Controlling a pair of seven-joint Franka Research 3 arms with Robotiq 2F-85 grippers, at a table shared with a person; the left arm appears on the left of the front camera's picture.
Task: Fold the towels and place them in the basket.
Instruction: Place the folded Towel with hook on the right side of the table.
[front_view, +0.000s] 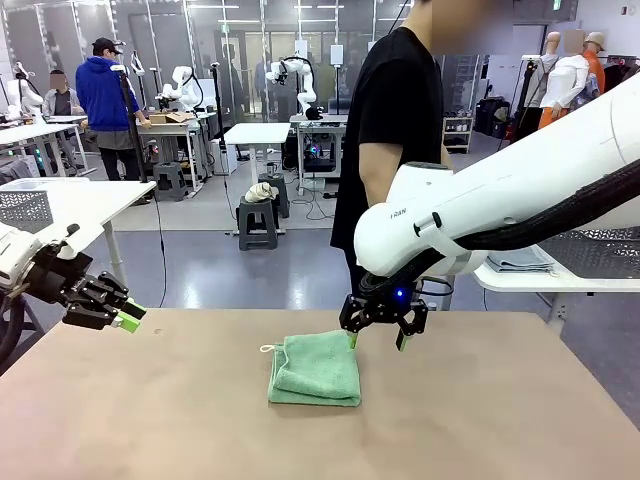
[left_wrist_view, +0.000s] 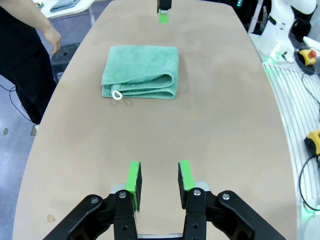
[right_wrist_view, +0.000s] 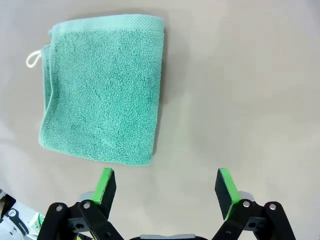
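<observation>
Folded mint towel (front_view: 316, 370), loop (front_view: 266, 349) pointing left, long axis toward person (front_view: 395, 120)

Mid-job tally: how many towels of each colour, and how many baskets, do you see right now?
Mint green towel: 1, folded on the brown table
Grey-blue towel: 1, folded on the white side table at right
Perforated baskets: 2, the pale grey basket at left and the dark grey basket at right
Total: 4
</observation>
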